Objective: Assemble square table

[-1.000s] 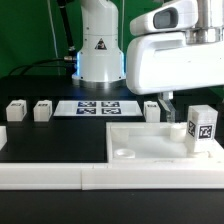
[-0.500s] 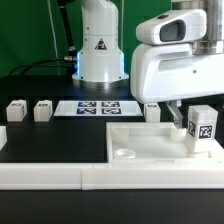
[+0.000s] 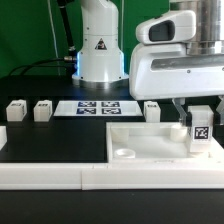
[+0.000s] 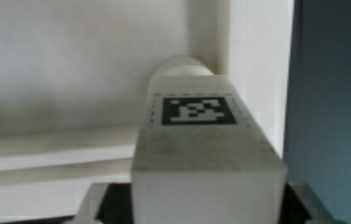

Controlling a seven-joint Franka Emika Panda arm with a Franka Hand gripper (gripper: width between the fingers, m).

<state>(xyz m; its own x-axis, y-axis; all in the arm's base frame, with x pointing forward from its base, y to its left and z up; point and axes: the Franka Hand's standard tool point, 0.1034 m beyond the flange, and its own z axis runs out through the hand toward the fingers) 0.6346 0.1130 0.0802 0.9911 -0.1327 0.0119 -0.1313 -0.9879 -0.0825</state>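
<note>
Standing upright on smooth white panel (image 3: 155, 140), blocky tagged leg (image 3: 201, 131)

Gripper (image 3: 199, 108) over an upright leg (image 3: 201, 136) on the square panel (image 3: 150, 138)
It straddles the tagged leg's top at the exterior view's right; whether it clamps the leg is unclear. Loose legs (image 3: 43, 108) flank the marker board (image 3: 98, 107).
</note>
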